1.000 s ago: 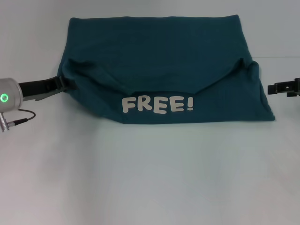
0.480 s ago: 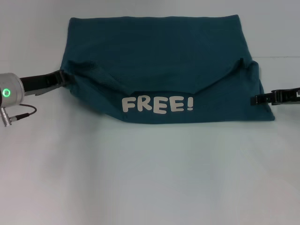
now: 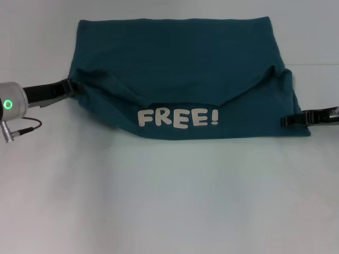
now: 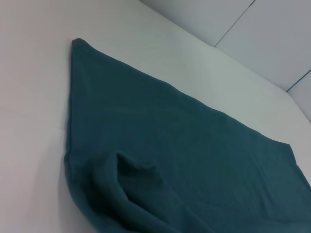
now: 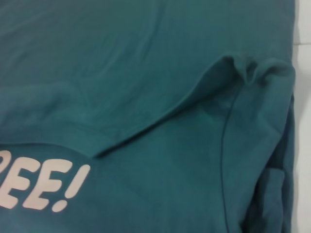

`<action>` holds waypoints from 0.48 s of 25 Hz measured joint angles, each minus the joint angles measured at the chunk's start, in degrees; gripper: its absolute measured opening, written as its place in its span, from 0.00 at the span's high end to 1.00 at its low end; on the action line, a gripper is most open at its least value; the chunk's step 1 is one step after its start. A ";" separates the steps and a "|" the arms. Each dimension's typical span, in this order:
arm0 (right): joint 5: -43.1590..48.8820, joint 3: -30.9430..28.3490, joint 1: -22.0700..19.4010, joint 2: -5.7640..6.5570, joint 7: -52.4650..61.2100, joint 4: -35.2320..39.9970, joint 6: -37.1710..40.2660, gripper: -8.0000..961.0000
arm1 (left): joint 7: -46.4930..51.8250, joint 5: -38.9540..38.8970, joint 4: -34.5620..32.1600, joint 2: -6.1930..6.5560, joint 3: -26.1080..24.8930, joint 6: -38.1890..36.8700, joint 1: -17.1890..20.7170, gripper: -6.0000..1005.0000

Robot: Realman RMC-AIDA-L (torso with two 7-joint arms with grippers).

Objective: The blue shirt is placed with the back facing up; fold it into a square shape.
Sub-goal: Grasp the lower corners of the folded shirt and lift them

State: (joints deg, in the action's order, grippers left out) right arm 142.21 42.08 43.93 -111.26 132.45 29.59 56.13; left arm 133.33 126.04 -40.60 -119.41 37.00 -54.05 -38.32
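While I watch from the head camera, the blue shirt point(image 3: 180, 69) lies spread across the far half of a smooth white table point(image 3: 169, 201), its near portion turned up and back over itself. That doubled flap exposes the front, where chunky white block lettering point(image 3: 178, 117) spells "FREE!" along the near edge. Soft matte cotton makes up the cloth, dark teal, with faint ripples over the flat far panel and thicker rumpled bunches at the two side corners where the flap begins. The far edge runs straight and the far corners are square, while the folded edge dips in a shallow curve toward the lettering.

At the shirt's left edge I see the left gripper point(image 3: 71, 88), a dark narrow tip touching the bunched cloth there; I cannot tell whether its fingers are apart or together. Behind it sits a silver cylindrical wrist with a green ring light and a thin black cable looping onto the table. On the opposite side, the right gripper point(image 3: 286, 120) reaches in low from the right, its black tip lying over the shirt's near right corner; its finger state is likewise beyond what I can make out. My right wrist camera shows a stitched seam point(image 5: 224, 145) running through that puckered corner.
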 joint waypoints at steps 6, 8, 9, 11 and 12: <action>0.00 0.15 -0.11 -0.55 0.00 -0.07 -0.77 0.31 | -0.04 0.00 0.00 -0.13 0.00 0.01 0.00 0.95; 0.00 0.21 0.16 -0.71 0.26 -0.39 -0.74 0.32 | -0.04 0.00 0.02 -0.14 0.00 0.04 0.03 0.95; 0.00 0.21 0.16 -0.71 0.26 -0.39 -0.74 0.32 | -0.04 0.00 0.03 -0.14 0.00 0.06 0.06 0.95; 0.19 0.21 0.28 -0.71 1.11 -0.79 -0.75 0.32 | -0.02 0.00 0.05 -0.13 0.00 0.08 0.08 0.95; 0.35 0.21 0.32 -0.71 1.56 -0.88 -0.80 0.32 | -0.01 0.00 0.06 -0.13 0.00 0.08 0.09 0.95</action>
State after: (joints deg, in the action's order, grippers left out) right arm 142.56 42.29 44.25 -111.97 134.01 28.71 55.33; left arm 133.32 126.04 -40.55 -119.54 37.00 -53.97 -38.24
